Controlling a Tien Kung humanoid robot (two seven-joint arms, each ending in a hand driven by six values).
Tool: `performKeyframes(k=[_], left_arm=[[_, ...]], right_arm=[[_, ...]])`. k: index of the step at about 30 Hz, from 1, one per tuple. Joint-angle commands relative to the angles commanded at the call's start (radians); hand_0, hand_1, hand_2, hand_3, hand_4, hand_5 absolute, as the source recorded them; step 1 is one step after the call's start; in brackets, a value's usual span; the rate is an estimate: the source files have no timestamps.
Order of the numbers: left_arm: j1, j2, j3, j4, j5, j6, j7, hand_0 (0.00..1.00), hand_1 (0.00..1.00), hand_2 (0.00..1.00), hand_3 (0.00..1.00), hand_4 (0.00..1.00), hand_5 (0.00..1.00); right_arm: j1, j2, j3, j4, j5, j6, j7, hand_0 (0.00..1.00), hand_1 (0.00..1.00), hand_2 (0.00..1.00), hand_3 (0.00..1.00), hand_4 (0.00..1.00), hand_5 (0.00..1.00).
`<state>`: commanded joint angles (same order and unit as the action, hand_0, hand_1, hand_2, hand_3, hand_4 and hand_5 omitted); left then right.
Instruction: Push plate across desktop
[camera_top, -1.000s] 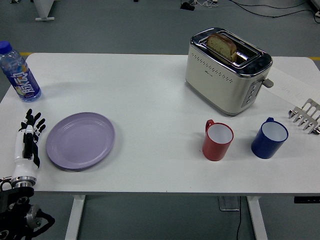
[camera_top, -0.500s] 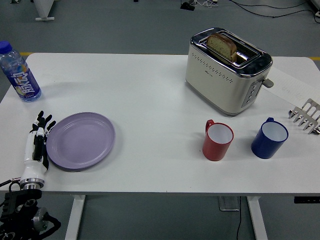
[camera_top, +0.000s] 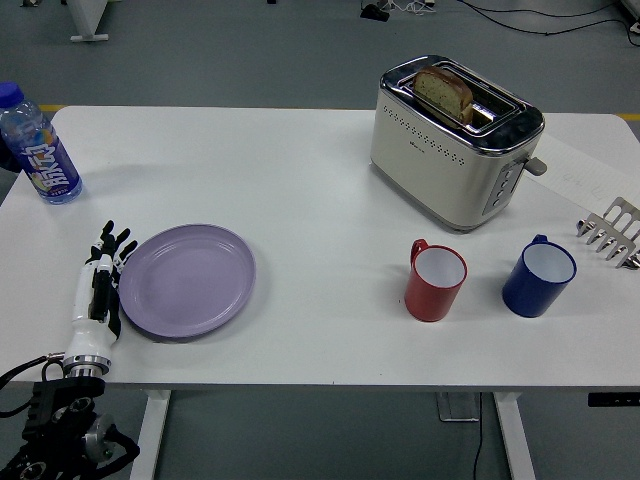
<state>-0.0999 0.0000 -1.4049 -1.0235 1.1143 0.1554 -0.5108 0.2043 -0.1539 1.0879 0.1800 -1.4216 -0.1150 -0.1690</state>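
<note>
plate (camera_top: 187, 281) | left robot hand (camera_top: 97, 295) touching left rim | right side open

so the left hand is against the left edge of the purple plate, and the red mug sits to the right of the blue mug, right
Not quite. The head view shows the red mug to the left of the blue mug, not the right. The rest holds: the left hand is against the left edge of the purple plate.

Toaster (camera_top: 455, 140), red mug (camera_top: 436, 281), blue mug (camera_top: 540, 276), bottle (camera_top: 38, 149)
</note>
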Motion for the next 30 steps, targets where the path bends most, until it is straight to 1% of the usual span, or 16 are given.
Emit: performKeyframes(k=[7,17,23,26,27,29,30], left_arm=[[-0.013,0.000,0.052,-0.009,-0.023,0.006,-0.006,0.839,0.884,0.927,0.992,0.596,0.998],[-0.026,0.000,0.119,0.000,-0.039,0.010,-0.011,0.839,0.884,0.928,0.990,0.596,0.998],[-0.043,0.000,0.174,-0.009,-0.055,0.017,-0.017,0.839,0.883,0.928,0.988,0.596,0.998],[-0.057,0.000,0.212,-0.004,-0.069,0.018,-0.018,0.839,0.883,0.928,0.985,0.596,0.998],[-0.058,0.000,0.214,-0.004,-0.071,0.018,-0.018,0.839,0.883,0.928,0.985,0.596,0.998],[-0.068,0.000,0.258,0.002,-0.088,0.016,-0.018,0.839,0.883,0.928,0.985,0.596,0.998],[-0.070,0.000,0.268,0.003,-0.092,0.016,-0.019,0.841,0.884,0.929,0.977,0.592,0.998]], right_arm=[[0.003,-0.001,-0.003,0.000,0.005,0.000,0.001,0.637,0.613,0.663,0.603,0.188,0.106],[0.005,-0.003,-0.010,0.000,0.013,0.000,0.001,0.636,0.613,0.663,0.603,0.189,0.106],[0.008,-0.005,-0.021,0.000,0.028,-0.002,0.003,0.637,0.613,0.662,0.603,0.189,0.105],[0.009,-0.005,-0.025,0.000,0.030,-0.001,0.004,0.637,0.613,0.663,0.603,0.190,0.105],[0.010,-0.005,-0.025,0.000,0.030,-0.001,0.004,0.637,0.613,0.663,0.603,0.190,0.105],[0.010,-0.006,-0.028,0.000,0.033,-0.001,0.005,0.637,0.613,0.663,0.603,0.190,0.105],[0.011,-0.006,-0.029,0.000,0.034,-0.001,0.005,0.637,0.613,0.663,0.603,0.190,0.105]])
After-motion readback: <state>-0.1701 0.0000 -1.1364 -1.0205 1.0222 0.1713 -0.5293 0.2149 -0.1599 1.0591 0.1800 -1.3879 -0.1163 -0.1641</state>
